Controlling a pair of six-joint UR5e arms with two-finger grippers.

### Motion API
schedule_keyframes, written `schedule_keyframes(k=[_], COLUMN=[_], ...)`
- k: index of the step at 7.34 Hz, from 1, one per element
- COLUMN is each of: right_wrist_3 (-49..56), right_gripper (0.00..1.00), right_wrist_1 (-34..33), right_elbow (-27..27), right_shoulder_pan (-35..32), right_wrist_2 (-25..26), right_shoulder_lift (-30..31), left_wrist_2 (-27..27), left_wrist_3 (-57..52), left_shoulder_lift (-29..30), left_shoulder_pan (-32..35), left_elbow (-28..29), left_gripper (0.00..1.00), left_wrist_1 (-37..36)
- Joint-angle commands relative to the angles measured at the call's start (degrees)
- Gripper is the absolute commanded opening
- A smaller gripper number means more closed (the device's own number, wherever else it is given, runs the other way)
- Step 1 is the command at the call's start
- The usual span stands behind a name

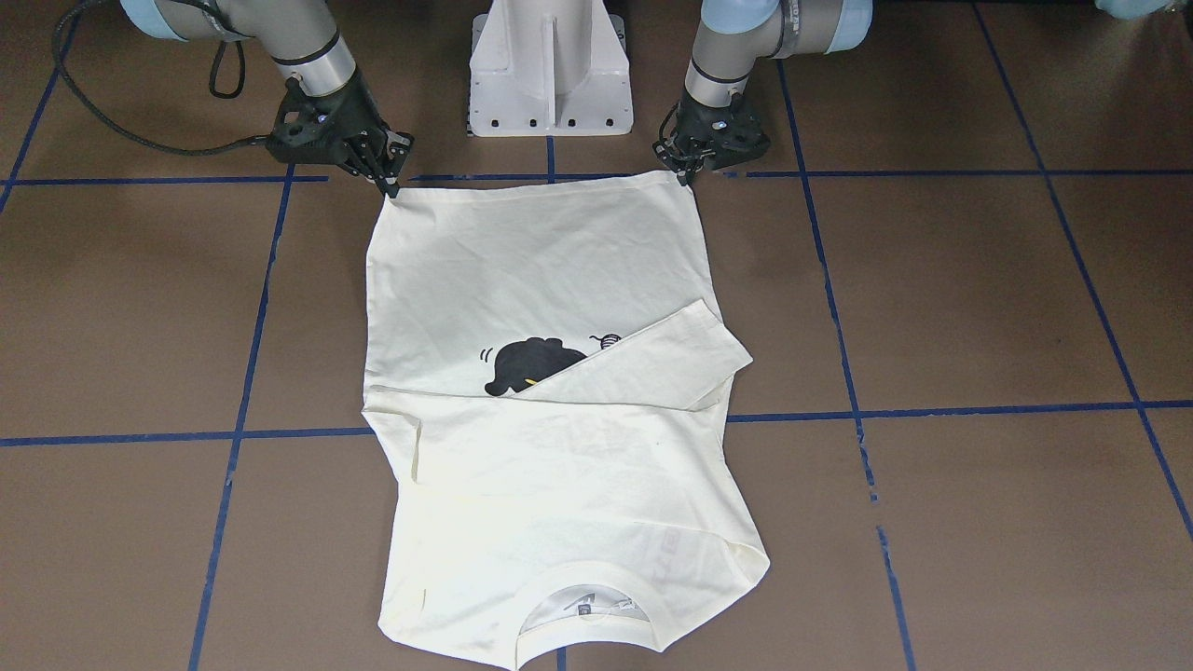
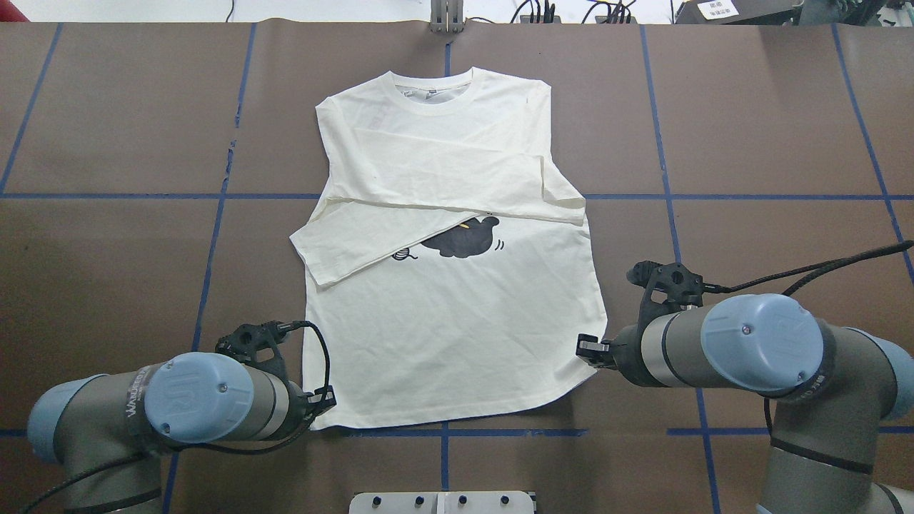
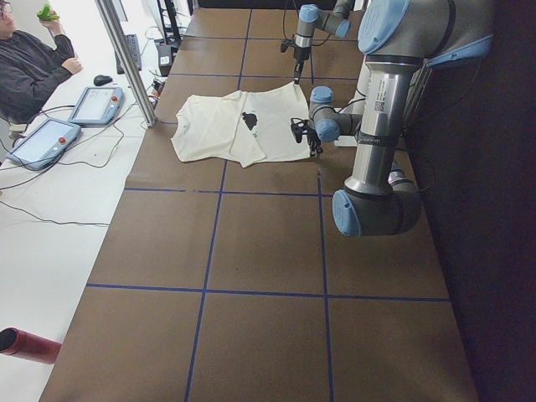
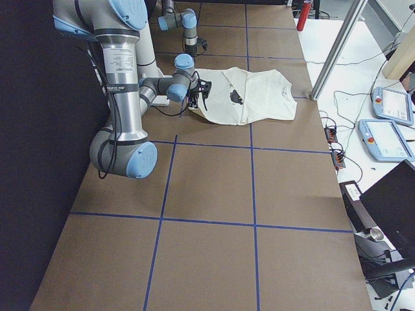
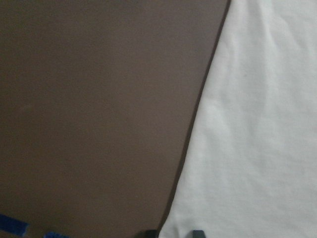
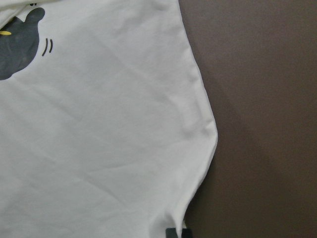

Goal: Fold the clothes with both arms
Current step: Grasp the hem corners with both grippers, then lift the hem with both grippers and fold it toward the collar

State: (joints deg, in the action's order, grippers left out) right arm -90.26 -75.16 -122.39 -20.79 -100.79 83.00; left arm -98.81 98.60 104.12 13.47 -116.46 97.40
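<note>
— Item: shirt; location?
— Flat on the desk, print up, collar on the far side from the robot; sleeve folded across, partly covering the cat.
— Left end effector?
— At one hem corner; tips closed, pinching the cloth edge.
— Right end effector?
— At the other hem corner; tips pressed together, pinching the shirt.
</note>
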Motion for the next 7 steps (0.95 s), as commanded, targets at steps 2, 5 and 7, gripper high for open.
schedule_keyframes(k=[2, 5, 7], right_wrist_3=[-0.26, -0.35, -0.27], right_gripper=[0.0, 0.0, 0.0], right_wrist_1=[-0.16, -0.25, -0.25], right_elbow=[-6.0, -17.41, -17.28], right_shoulder_pan=[-0.83, 0.74, 3.03], right_wrist_2=[-4.4, -16.33, -16.81], right_shoulder_lift=[3.13, 8.67, 8.67], left_wrist_2=[-0.16, -0.42, -0.51], left_wrist_3=[-5.52, -13.95, -14.66], left_shoulder_lift=[0.03, 0.12, 0.21], left_shoulder_pan=[-0.81, -5.71, -8.28], left_elbow=[-10.26, -18.68, -21.62], left_gripper=[0.0, 0.0, 0.0], left_wrist_1=[-8.8, -17.27, -17.68])
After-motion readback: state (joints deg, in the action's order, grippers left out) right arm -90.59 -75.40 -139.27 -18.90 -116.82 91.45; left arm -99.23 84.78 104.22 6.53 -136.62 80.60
